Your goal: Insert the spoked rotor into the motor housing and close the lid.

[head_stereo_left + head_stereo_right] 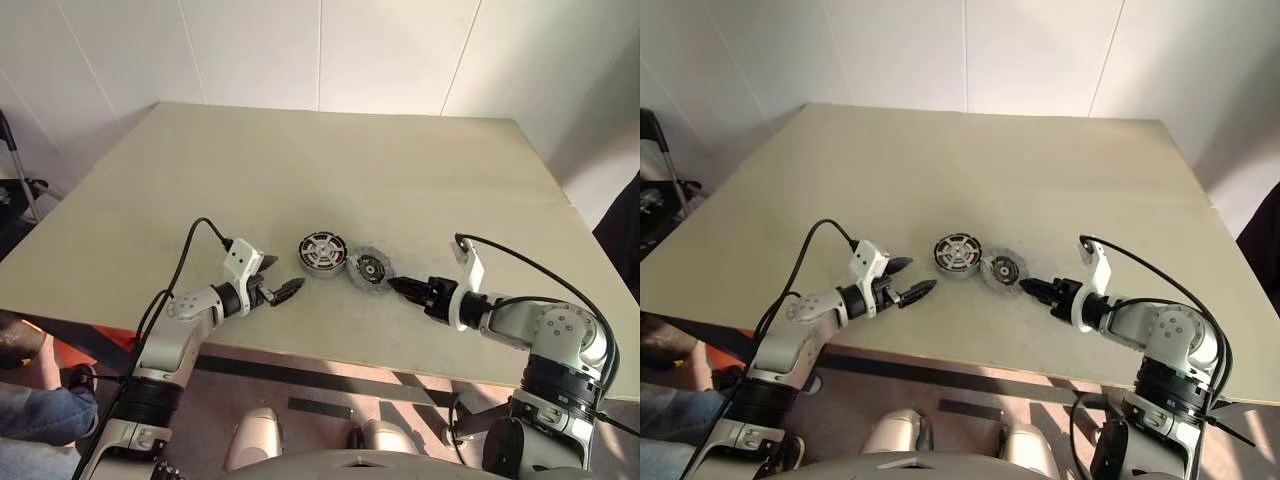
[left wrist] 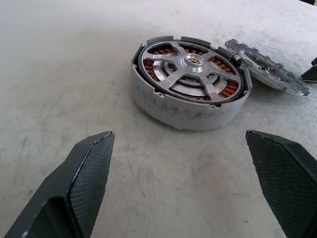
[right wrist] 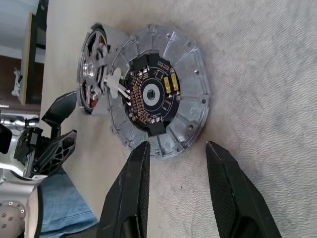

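— Left eye view: what is the surface, and the room around it?

— A wide table (image 1: 330, 160) with a pale beige, slightly rough top. White walls stand behind it. All things lie near its front edge; the far part is open.

— Where are the parts?

— The motor housing (image 1: 322, 252), a short grey metal cup, sits near that edge. The spoked rotor (image 2: 190, 71) lies inside it, silvery spokes over copper windings. The lid (image 1: 370, 268), a flat ribbed grey disc with a dark centre, leans tilted against the housing's right side.

— And the grippers?

— The left gripper (image 1: 278, 288) has its fingers wide apart, empty, beside the housing. The right gripper (image 1: 398, 285) has its fingers partly apart, just beside the lid's edge, holding nothing.
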Action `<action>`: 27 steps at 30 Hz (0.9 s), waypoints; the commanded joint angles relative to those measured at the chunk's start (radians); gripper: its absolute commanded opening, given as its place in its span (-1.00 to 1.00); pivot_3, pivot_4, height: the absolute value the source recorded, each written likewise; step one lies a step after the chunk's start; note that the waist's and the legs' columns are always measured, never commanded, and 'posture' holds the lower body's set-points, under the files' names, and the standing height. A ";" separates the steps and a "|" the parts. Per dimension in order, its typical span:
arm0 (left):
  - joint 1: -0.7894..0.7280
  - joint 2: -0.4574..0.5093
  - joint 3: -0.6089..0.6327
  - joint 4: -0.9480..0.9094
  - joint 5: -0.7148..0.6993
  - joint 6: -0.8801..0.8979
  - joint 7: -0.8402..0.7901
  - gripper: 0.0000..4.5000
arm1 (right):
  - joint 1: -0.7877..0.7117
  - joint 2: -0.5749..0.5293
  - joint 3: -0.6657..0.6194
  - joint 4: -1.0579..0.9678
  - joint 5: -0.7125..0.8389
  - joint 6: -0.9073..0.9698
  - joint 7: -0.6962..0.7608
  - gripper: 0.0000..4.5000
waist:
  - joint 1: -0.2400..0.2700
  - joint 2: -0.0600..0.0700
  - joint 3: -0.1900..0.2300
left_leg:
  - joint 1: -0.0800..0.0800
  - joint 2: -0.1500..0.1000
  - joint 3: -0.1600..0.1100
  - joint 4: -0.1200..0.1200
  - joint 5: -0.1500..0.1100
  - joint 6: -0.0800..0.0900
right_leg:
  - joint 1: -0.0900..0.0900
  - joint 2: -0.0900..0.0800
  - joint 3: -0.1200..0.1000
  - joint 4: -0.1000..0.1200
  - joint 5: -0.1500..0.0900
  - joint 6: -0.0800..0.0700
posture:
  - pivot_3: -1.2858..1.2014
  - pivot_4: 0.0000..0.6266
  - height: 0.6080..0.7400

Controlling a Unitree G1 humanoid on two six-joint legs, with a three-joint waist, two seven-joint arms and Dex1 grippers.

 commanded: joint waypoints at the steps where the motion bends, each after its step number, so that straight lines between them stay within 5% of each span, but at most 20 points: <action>1: -0.002 0.010 0.015 -0.028 -0.011 -0.008 -0.001 1.00 | 0.012 -0.002 0.017 -0.028 0.115 0.011 -0.068 -0.14 | 0.000 0.000 0.000 | 0.000 0.000 0.000 0.000 0.000 0.000 | 0.000 0.000 0.000 0.000 0.000 0.000 | 0.03 -1.00 1.00; 15: -0.014 0.015 0.023 0.067 0.001 -0.081 -0.015 1.00 | -0.082 0.079 -0.022 0.066 0.084 0.011 -0.205 -0.14 | -0.004 0.000 0.000 | 0.001 0.000 0.000 0.000 0.002 -0.003 | 0.000 0.000 0.000 0.000 0.000 0.001 | 0.03 -1.00 1.00; 27: -0.010 0.002 0.007 0.113 0.010 -0.129 -0.021 1.00 | -0.212 0.083 -0.038 0.059 0.037 -0.070 -0.176 -0.14 | -0.003 0.000 0.000 | -0.001 0.000 0.000 -0.002 0.002 -0.003 | -0.003 0.000 0.000 0.001 0.000 0.001 | 0.03 -1.00 1.00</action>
